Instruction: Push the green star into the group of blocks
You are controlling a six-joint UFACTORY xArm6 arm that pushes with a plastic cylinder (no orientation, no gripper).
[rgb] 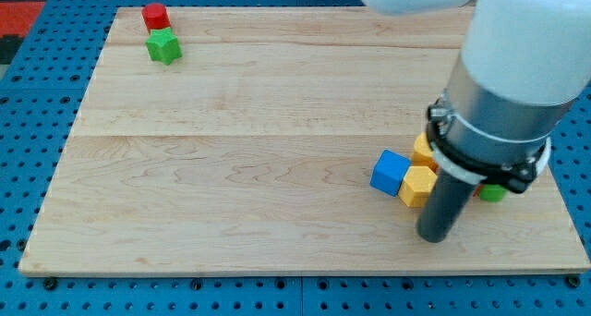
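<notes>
The light wooden board point(259, 150) lies on a blue table with rows of little holes point(28, 103).

The small green star-shaped block point(163, 47) sits far up at about 10 o'clock on the board, near the top left corner. A small red block point(156, 17), round-looking like a short can, is just above it at 12 o'clock from the star. The two are very close, maybe touching; I cannot tell for sure.

The group of blocks is well apart from the star, down at about 4 o'clock on the board. It has a blue cube point(390, 172), and a yellow block point(418, 186) touching it on its 4 o'clock side. Another yellow block point(424, 151) peeks out at 12 o'clock from that one. A bit of a green block point(493, 193) shows at 3 o'clock from the group, and a thin strip of red is next to it. The arm hides most of these, so I cannot tell their shapes.

The big white and grey arm point(517, 66) comes down over the group. My tip point(434, 237), the bottom end of the dark rod, rests on the board at about 5 o'clock from the lower yellow block, just beside it. The rod has no claws, so it holds nothing. It is far away from the green star.
</notes>
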